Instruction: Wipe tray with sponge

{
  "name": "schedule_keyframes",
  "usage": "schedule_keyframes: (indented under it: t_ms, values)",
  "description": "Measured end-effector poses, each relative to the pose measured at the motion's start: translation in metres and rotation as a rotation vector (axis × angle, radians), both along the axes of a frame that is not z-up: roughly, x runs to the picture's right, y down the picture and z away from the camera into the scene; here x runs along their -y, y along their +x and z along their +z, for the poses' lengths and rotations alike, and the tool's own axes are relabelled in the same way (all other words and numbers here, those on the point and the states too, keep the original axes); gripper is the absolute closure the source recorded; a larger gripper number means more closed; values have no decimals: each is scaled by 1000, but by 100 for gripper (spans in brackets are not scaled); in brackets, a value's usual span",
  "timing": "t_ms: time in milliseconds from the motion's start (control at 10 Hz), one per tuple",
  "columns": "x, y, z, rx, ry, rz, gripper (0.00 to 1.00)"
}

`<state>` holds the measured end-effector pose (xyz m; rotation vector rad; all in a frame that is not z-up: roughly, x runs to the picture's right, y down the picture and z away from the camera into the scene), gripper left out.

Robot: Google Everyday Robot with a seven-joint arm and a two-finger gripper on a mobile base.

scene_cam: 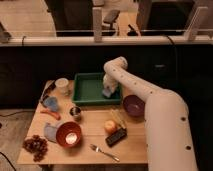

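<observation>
In the camera view we look down on a wooden desk crowded with kitchen things, with a dark wall and a railing behind it. The green tray lies at the back of the desk, near the middle, with its long side running left to right. The robot's white arm rises from the lower right, bends above the tray's right rear corner and drops down into the tray. The hand is low inside the tray's right end, close to the right wall. The light blue sponge is right at the tip of the hand, on or just above the tray floor. We cannot tell whether the hand is clamped on the sponge or merely pressed against it. The rest of the tray floor shows bare green. Just right of the tray, partly under the arm, stands the round purple bowl. A white cup stands just beside the tray's left wall, and a small metal can stands in front of the tray's left corner. Farther left lie a blue cup-like object and a thin orange-red thing that we cannot name. Toward the front we see an orange bowl touching a grey-blue cloth, a bunch of dark grapes at the left corner, a fork, a round orange fruit and a flat black bar just beside that fruit.
</observation>
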<state>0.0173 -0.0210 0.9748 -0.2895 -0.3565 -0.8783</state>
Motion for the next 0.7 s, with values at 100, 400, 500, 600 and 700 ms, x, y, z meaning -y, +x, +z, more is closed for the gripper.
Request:
schedule_keyframes:
  t_ms: [100, 400, 500, 600, 700]
  values:
    - [2, -6, 1, 22, 7, 2, 100]
    - [2, -31, -5, 133, -2, -1, 100]
    - [0, -34, -8, 154, -10, -8, 100]
    - [-3, -37, -11, 175, -21, -19, 100]
    - [-9, -39, -18, 195, -33, -33, 100]
